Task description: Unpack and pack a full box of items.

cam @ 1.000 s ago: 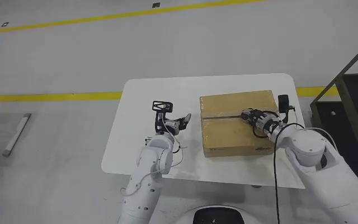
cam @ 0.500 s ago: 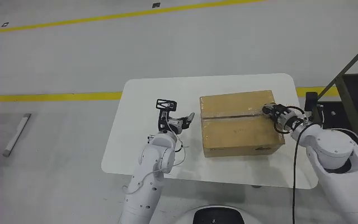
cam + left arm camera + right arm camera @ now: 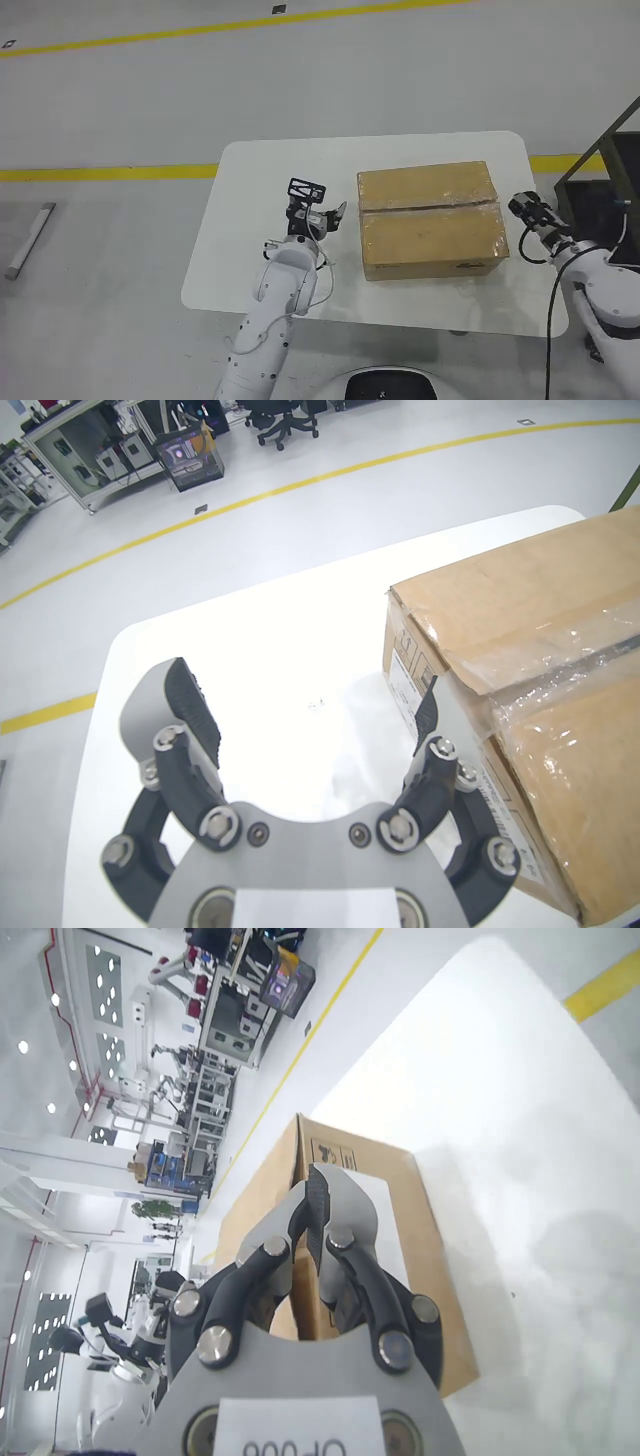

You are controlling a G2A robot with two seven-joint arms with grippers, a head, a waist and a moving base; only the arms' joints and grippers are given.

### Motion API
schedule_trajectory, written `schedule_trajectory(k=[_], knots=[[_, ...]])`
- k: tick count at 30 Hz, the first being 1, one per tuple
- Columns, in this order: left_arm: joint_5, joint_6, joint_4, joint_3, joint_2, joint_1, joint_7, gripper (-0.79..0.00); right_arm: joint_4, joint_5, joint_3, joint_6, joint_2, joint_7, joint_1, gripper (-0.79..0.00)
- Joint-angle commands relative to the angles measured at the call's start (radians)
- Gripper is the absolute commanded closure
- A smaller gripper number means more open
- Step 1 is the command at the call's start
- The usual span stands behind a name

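Note:
A closed brown cardboard box (image 3: 430,218) sits on the right half of the white table (image 3: 260,180), its top seam covered with clear tape (image 3: 565,660). My left gripper (image 3: 322,215) hovers open just left of the box, nothing between its fingers (image 3: 192,705). One finger is close to the box's labelled end wall (image 3: 405,680). My right gripper (image 3: 522,207) is off the box's right end, near the table's right edge, its fingers (image 3: 315,1208) shut with nothing in them. The box's right end face (image 3: 370,1208) lies just beyond them.
A dark metal frame (image 3: 600,170) stands right of the table. Yellow floor lines (image 3: 100,172) run behind and beside it. Bare tabletop (image 3: 280,660) lies left of the box and along the front edge (image 3: 430,305).
My right gripper has slid rightward along the top seam and come off the box's right end. The left gripper has edged slightly toward the box.

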Motion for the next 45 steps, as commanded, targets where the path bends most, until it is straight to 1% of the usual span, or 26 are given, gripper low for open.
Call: schedule_trajectory(k=[1, 6, 9, 12, 16, 20, 23, 26, 29, 31, 32, 35, 37, 39, 43, 45], knots=[[0.018, -0.01, 0.001, 0.008, 0.0, -0.002, -0.014, -0.785, 0.009, -0.004, -0.018, -0.004, -0.002, 0.01, 0.006, 0.0], [0.018, -0.01, 0.001, 0.008, 0.0, -0.002, -0.014, -0.785, 0.008, 0.013, -0.057, -0.019, -0.007, 0.045, 0.007, 0.0], [0.018, -0.01, 0.001, 0.008, 0.0, -0.002, -0.014, -0.785, -0.015, -0.005, -0.084, -0.034, -0.009, 0.062, -0.001, 0.0], [0.018, -0.01, 0.001, 0.008, 0.0, -0.002, -0.014, -0.785, -0.038, -0.044, -0.103, -0.044, -0.011, 0.042, -0.011, 0.0], [0.04, -0.022, -0.019, 0.0, 0.003, 0.017, 0.027, -0.785, -0.085, -0.139, -0.096, -0.075, -0.008, 0.003, -0.027, 0.0], [0.057, -0.039, -0.074, -0.012, 0.008, 0.043, 0.091, -0.785, -0.162, -0.25, -0.039, -0.102, -0.001, -0.043, -0.062, 0.0], [0.119, -0.048, -0.112, -0.018, 0.015, 0.071, 0.124, -0.785, -0.235, -0.332, 0.015, -0.124, 0.005, -0.072, -0.11, 0.0], [0.18, -0.068, -0.166, -0.017, 0.02, 0.098, 0.114, -0.785, -0.311, -0.39, 0.067, -0.134, 0.009, -0.086, -0.169, 0.0], [0.173, -0.071, -0.22, -0.029, 0.023, 0.137, 0.109, -0.785, -0.378, -0.435, 0.126, -0.135, 0.01, -0.112, -0.238, 0.0], [0.177, -0.072, -0.245, -0.041, 0.026, 0.165, 0.1, -0.785, -0.41, -0.485, 0.16, -0.145, 0.009, -0.138, -0.286, 0.0], [0.182, -0.069, -0.259, -0.048, 0.028, 0.178, 0.093, -0.785, -0.423, -0.535, 0.176, -0.151, 0.011, -0.139, -0.31, 0.0], [0.193, -0.067, -0.296, -0.067, 0.032, 0.216, 0.066, -0.785, -0.449, -0.622, 0.213, -0.165, 0.013, -0.12, -0.368, 0.0], [0.198, -0.063, -0.32, -0.079, 0.034, 0.238, 0.055, -0.785, -0.448, -0.637, 0.23, -0.176, 0.012, -0.12, -0.396, 0.0], [0.197, -0.058, -0.338, -0.088, 0.035, 0.257, 0.051, -0.785, -0.427, -0.681, 0.244, -0.168, 0.011, -0.125, -0.407, 0.0], [0.207, -0.033, -0.369, -0.096, 0.036, 0.283, 0.044, -0.785, -0.414, -0.706, 0.255, -0.159, 0.008, -0.148, -0.418, 0.0], [0.226, -0.012, -0.374, -0.091, 0.035, 0.294, 0.015, -0.785, -0.411, -0.707, 0.262, -0.156, 0.006, -0.149, -0.429, 0.0]])
